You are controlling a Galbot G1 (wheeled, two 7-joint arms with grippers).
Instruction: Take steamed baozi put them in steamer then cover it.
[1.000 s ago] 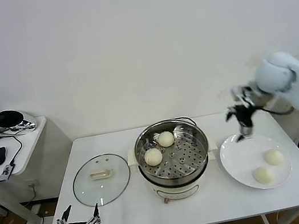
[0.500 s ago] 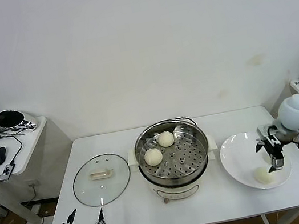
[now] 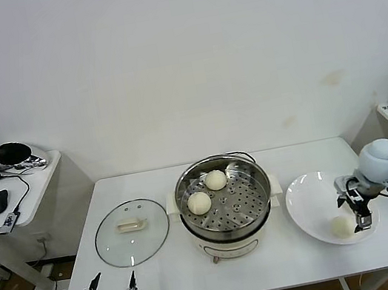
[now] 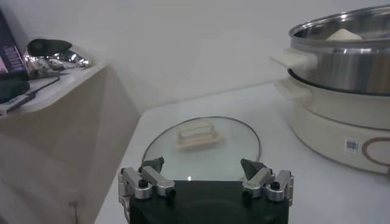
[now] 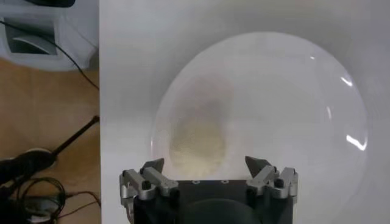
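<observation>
Right gripper (image 3: 355, 210) wide open, empty, over round cream-white dough bun (image 3: 341, 226) on flat white plate (image 3: 306, 204). Best centred, lowered straight, closed gently to avoid squashing.

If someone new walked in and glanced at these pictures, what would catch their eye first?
Probably the shiny steamer in the middle of the white table, uncovered, with two baozi on its perforated tray. Next, the right gripper, open, poised over the plate at the table's right side, directly above one baozi. The glass cover lies flat to the steamer's left.
</observation>
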